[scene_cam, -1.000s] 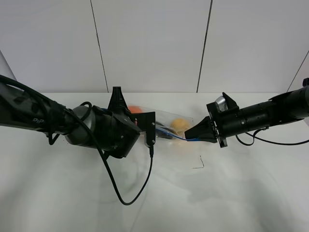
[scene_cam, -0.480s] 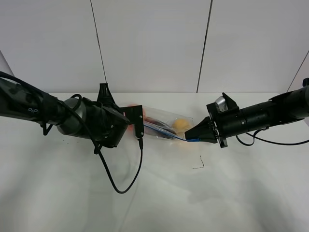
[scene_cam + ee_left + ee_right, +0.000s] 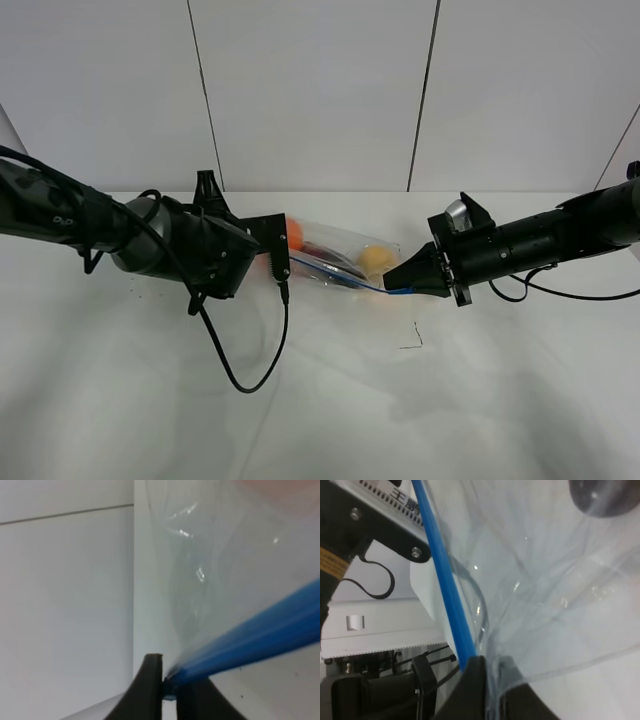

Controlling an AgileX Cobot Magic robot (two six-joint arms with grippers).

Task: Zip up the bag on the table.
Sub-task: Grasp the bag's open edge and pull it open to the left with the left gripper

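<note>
The clear crinkly bag (image 3: 340, 255) hangs stretched between my two grippers above the white table (image 3: 320, 420). An orange (image 3: 294, 233), a dark eggplant (image 3: 335, 266) and a yellow pear (image 3: 375, 258) show through it. My left gripper (image 3: 284, 258) is shut on the left end of the blue zipper strip (image 3: 350, 280). The left wrist view shows its fingertips (image 3: 152, 680) pinching the strip (image 3: 250, 637). My right gripper (image 3: 402, 283) is shut on the strip's right end. The right wrist view shows that pinch (image 3: 490, 680) on the strip (image 3: 442, 575), with the eggplant (image 3: 605, 497) behind.
A black cable (image 3: 250, 375) loops from the left arm down over the table. A small dark mark (image 3: 412, 340) lies on the table below the right gripper. White wall panels stand behind the table.
My left gripper has slid left along the zipper strip, uncovering the orange and more of the bag. The right gripper has held still.
</note>
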